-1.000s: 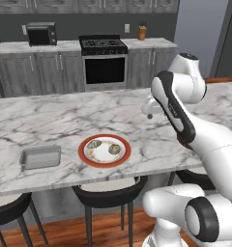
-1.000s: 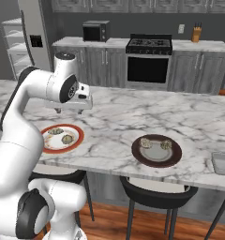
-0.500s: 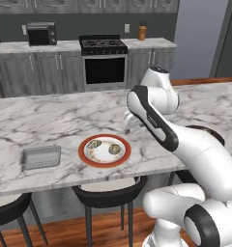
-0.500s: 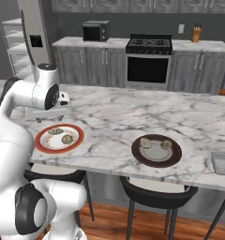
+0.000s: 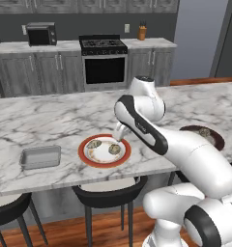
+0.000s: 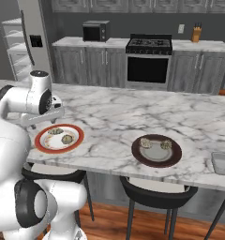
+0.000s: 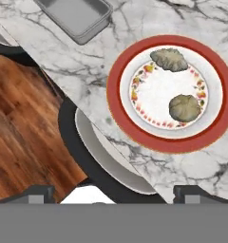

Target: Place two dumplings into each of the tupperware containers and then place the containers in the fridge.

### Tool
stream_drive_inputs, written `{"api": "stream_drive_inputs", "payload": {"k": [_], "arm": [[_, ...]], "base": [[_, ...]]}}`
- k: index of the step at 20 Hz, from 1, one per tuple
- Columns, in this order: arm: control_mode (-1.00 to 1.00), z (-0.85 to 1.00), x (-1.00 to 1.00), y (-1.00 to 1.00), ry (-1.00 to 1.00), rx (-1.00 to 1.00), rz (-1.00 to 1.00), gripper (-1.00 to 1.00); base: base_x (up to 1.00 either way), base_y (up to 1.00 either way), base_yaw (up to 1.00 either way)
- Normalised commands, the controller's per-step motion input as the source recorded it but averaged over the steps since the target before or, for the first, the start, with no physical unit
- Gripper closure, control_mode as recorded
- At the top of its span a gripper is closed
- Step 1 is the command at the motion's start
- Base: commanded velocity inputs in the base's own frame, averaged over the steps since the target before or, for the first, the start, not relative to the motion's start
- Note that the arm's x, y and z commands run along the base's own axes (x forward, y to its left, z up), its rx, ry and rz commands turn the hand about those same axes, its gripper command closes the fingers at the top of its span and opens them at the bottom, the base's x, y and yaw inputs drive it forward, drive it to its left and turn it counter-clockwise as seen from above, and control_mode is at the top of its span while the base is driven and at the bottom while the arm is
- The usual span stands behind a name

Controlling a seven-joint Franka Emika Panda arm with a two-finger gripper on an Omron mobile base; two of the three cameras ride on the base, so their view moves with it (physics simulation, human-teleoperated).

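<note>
gripper (image 7: 113, 192) swung over red-rimmed plate (image 7: 121, 124), dumplings (image 7: 185, 107) beneath, jaws wide

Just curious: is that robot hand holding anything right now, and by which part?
Nothing. The gripper is open above the red plate, its dumplings untouched.

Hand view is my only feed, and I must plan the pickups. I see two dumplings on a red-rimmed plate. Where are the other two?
Observer: Two more dumplings lie on a dark brown-rimmed plate, farther right on the counter, near its front edge.
Operator: I see one container. Where is the other?
Observer: The second container sits past that plate, at the right edge of the right base view.
Operator: And the fridge?
Observer: The fridge stands beyond the counter's left end, with its pale shelves showing.
</note>
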Motion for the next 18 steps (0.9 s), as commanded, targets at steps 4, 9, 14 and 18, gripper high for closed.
{"api": "stream_drive_inputs", "payload": {"k": [4, 9, 14, 18], "arm": [[-1.0, -0.48, 0.45, 0.26, -0.01, -0.05, 0.28, -1.0], [-1.0, -0.65, 0.6, 0.31, -0.03, -0.06, 0.28, -1.0], [-1.0, -0.3, 0.71, 0.08, -0.16, 0.0, 0.24, -1.0], [-1.0, -0.57, 0.25, 0.14, -0.03, -0.05, 0.14, -1.0]], "base": [[0.0, 0.0, 0.0], [0.0, 0.0, 0.0], [0.0, 0.0, 0.0], [0.0, 0.0, 0.0]]}}
